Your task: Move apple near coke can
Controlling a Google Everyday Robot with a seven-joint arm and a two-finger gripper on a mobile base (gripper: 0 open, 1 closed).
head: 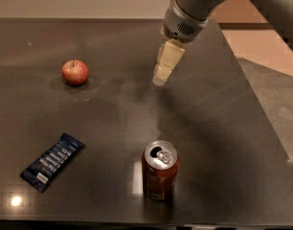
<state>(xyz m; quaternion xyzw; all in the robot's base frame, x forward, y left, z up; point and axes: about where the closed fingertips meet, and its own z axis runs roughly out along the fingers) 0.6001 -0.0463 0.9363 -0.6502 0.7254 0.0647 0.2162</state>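
The hand (161, 78) hangs over the far surface (223, 128), right of the apple (75, 72); the coke can (160, 171) stands upright nearer, blue wrapper (52, 161) left of it.

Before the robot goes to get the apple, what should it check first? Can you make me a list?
1. Apple in plain sight on the table, nothing covering it: ok.
2. Gripper at the apple: not ok. It hangs well apart from it, toward the middle of the table.
3. Way from gripper to apple free: ok, only bare table between them.
4. Coke can upright, with room beside it for the apple: ok.
5. Snack wrapper out of the way: ok, it lies flat near the front edge, apart from both.
6. How high the gripper hangs above the table: cannot tell.
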